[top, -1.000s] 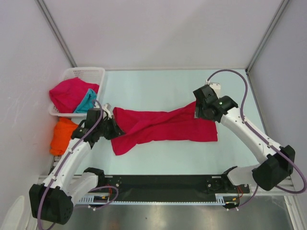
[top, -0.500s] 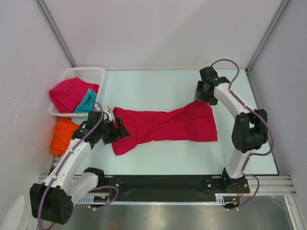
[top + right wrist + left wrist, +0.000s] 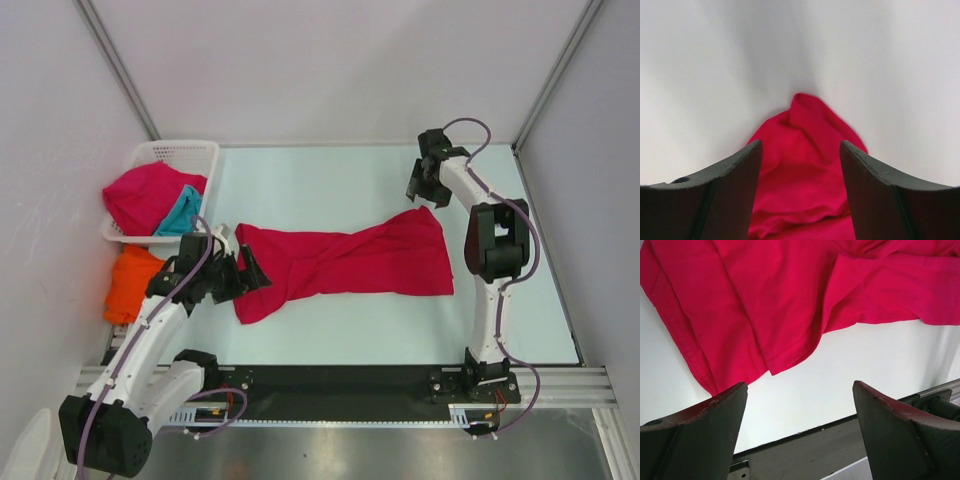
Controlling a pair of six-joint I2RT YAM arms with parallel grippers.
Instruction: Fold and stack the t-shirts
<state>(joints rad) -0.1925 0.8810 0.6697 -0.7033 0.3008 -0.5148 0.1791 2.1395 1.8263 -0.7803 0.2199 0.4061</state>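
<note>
Counting four t-shirts, I see one crimson t-shirt (image 3: pixel 345 262) twisted across the table (image 3: pixel 330 180), a second crimson t-shirt (image 3: pixel 145 192) and a teal t-shirt (image 3: pixel 180 212) in the one basket (image 3: pixel 180 153), and an orange t-shirt (image 3: pixel 132 282) beside it. My left gripper (image 3: pixel 800 430) and right gripper (image 3: pixel 800 195), near the spread shirt's ends, both gape empty.

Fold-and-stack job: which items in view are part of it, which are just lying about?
Job:
- red shirt on table
- second red shirt
- teal shirt
- orange shirt

Lying about:
- basket
</note>
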